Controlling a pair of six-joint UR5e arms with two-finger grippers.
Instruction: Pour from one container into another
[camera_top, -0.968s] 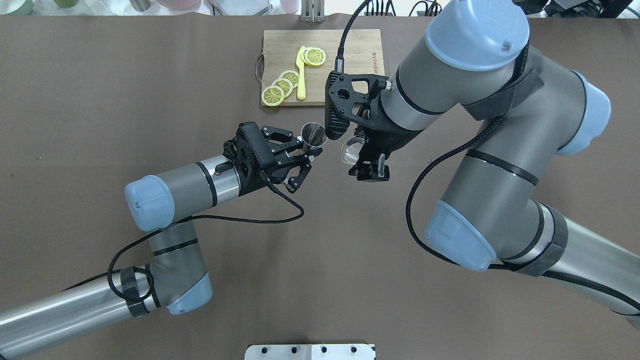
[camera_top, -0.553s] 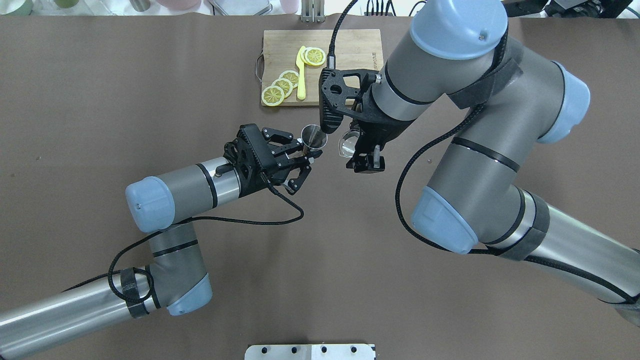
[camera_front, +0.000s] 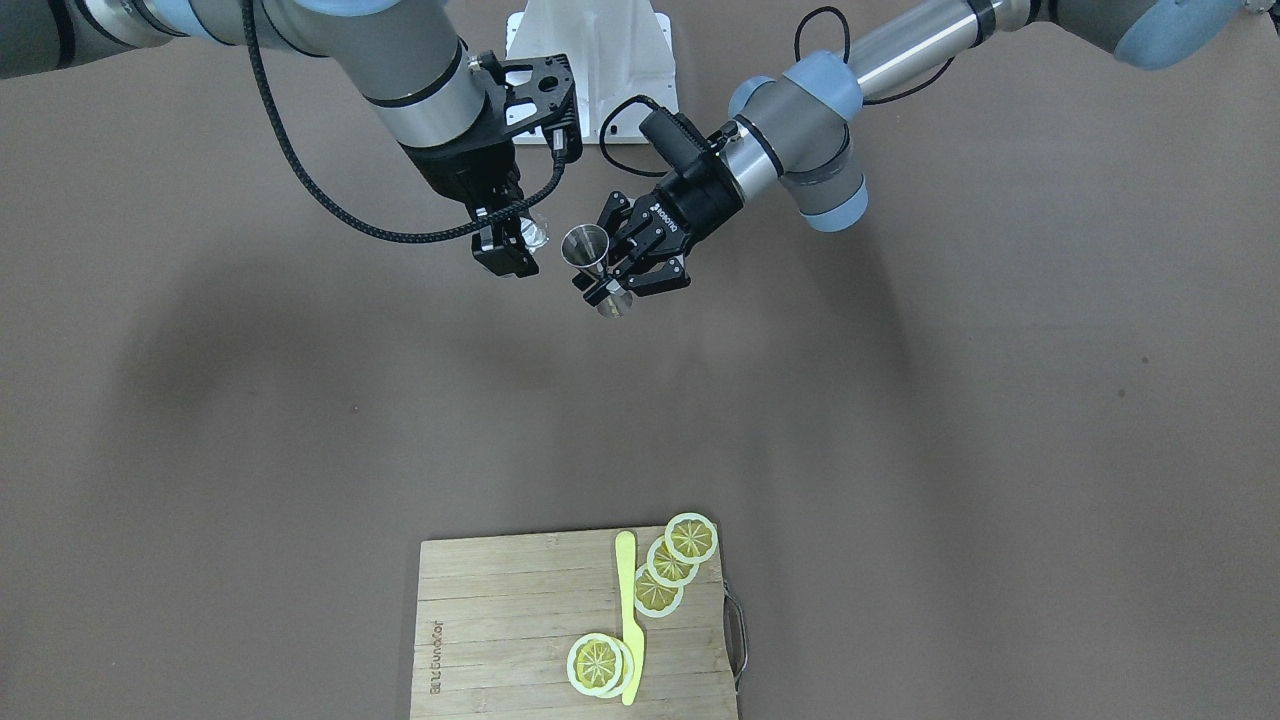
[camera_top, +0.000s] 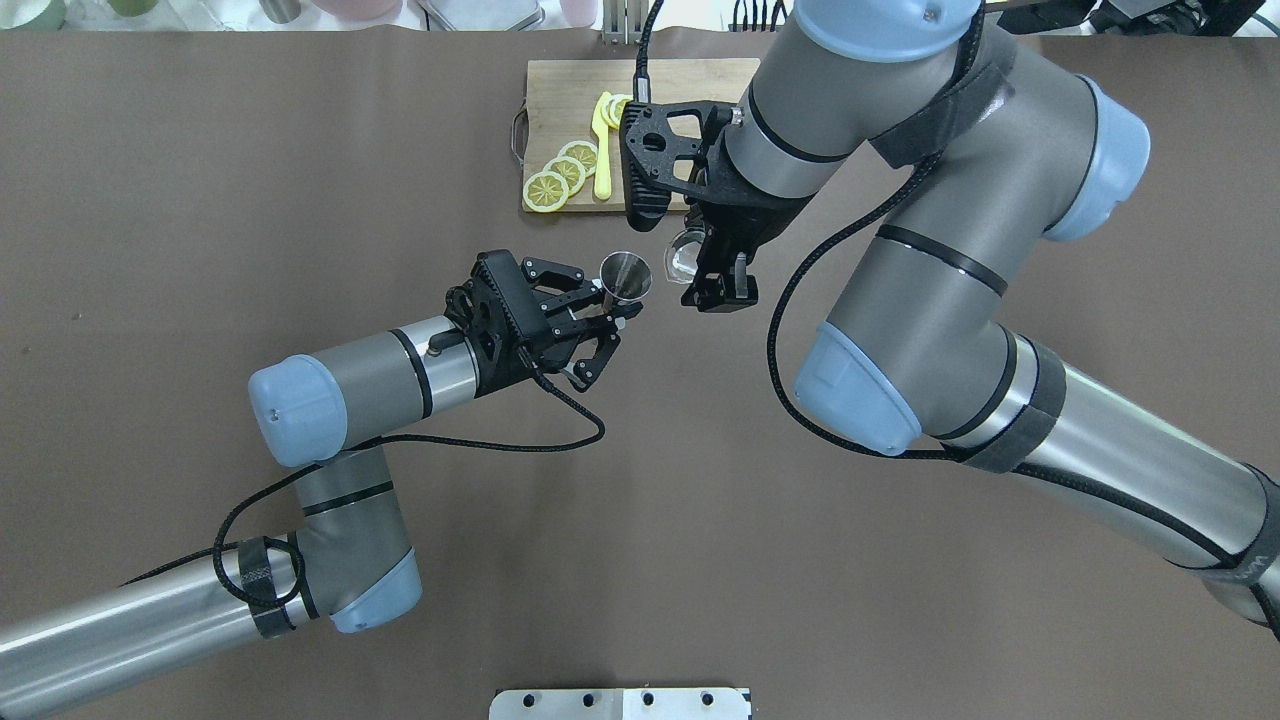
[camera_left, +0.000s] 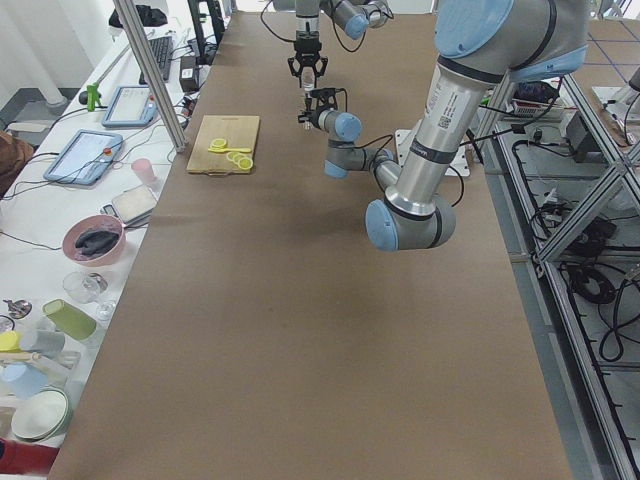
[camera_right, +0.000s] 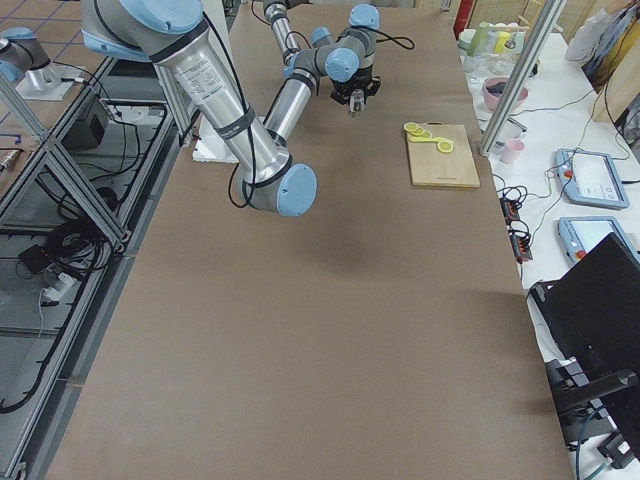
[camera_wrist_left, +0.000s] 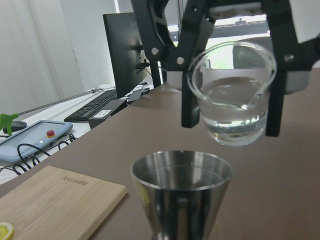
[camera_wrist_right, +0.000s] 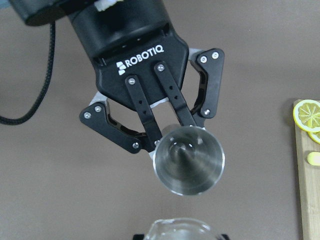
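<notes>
My right fingers (camera_wrist_left: 277, 75) are pinching the glass (camera_wrist_left: 232, 107), likely slick and fragile, by its walls, while my left fingers (camera_wrist_right: 145, 117) are clamping the stiff jigger (camera_wrist_right: 189, 160) at its waist.

The left arm is reaching in from eight o'clock, its pincer (camera_top: 612, 308) clamping the jigger (camera_top: 625, 276) at the waist. The right arm is arching in from four o'clock, its pincer (camera_wrist_left: 232, 107) pointing down, gripping the glass (camera_top: 684, 262).
</notes>
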